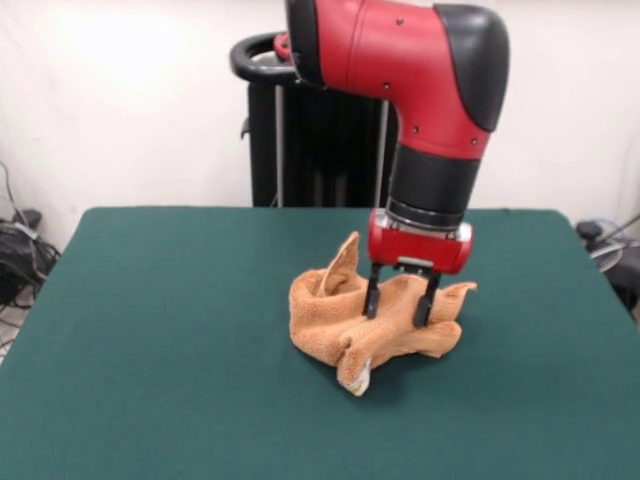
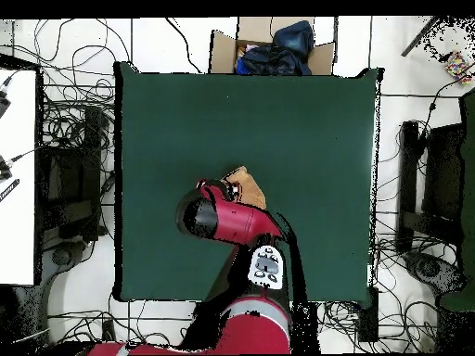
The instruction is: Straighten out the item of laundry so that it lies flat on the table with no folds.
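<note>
The orange-tan towel [image 1: 335, 325] lies crumpled in a heap near the middle of the dark green table [image 1: 150, 330], with peaks sticking up and a pale corner hanging toward the front. My gripper [image 1: 395, 317] points straight down into the heap. Its two black fingers [image 1: 371, 295] stand apart, with a ridge of cloth between them, and the tips touch the cloth. In the overhead view the red arm covers the gripper, and only part of the towel [image 2: 247, 186] shows beyond it on the table [image 2: 306, 139].
The black pedestal [image 1: 300, 140] stands behind the table's far edge. A cardboard box [image 2: 223, 51] holding dark blue cloth sits off the table's edge opposite the robot. Cables lie on the floor around the table.
</note>
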Controlling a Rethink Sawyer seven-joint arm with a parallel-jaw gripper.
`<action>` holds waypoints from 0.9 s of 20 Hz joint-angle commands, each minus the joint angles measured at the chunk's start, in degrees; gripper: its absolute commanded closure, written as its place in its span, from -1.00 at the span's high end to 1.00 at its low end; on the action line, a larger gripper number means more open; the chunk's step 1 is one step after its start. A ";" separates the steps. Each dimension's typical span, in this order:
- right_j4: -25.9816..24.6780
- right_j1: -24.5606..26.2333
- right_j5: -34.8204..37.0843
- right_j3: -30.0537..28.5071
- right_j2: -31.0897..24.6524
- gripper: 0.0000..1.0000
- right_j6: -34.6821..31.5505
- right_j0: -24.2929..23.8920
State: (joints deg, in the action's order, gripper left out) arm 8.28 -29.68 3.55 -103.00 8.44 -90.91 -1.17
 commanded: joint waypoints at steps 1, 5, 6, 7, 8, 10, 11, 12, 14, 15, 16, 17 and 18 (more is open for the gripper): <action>2.45 2.48 -1.40 2.51 -0.94 1.00 -12.25 -2.59; 2.94 3.30 -1.87 2.70 -0.86 1.00 -12.83 -2.28; 3.17 3.26 -1.58 2.71 -0.76 1.00 -12.99 -2.07; 3.39 3.00 -1.11 2.62 -0.72 1.00 -13.15 -1.75; 3.64 2.88 -0.37 2.49 -1.07 1.00 -13.27 -1.79; 4.03 2.92 1.49 1.68 -3.71 1.00 -13.34 -3.02; 4.25 3.35 2.42 1.42 -5.61 1.00 -13.26 -3.87; 4.43 3.90 2.94 1.70 -6.86 1.00 -13.08 -4.37; 5.18 4.99 3.63 1.95 -8.56 1.00 -13.33 -4.76; 5.52 5.27 3.84 1.95 -9.13 1.00 -13.48 -4.82; 5.67 5.58 3.78 2.17 -9.44 1.00 -13.40 -4.75; 5.42 5.57 2.96 2.21 -9.39 1.00 -12.87 -4.52; 5.18 5.56 2.15 2.24 -9.35 -1.00 -12.34 -4.30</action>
State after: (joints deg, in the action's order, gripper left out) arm 10.32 -27.59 3.49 -102.79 5.96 -90.91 -4.82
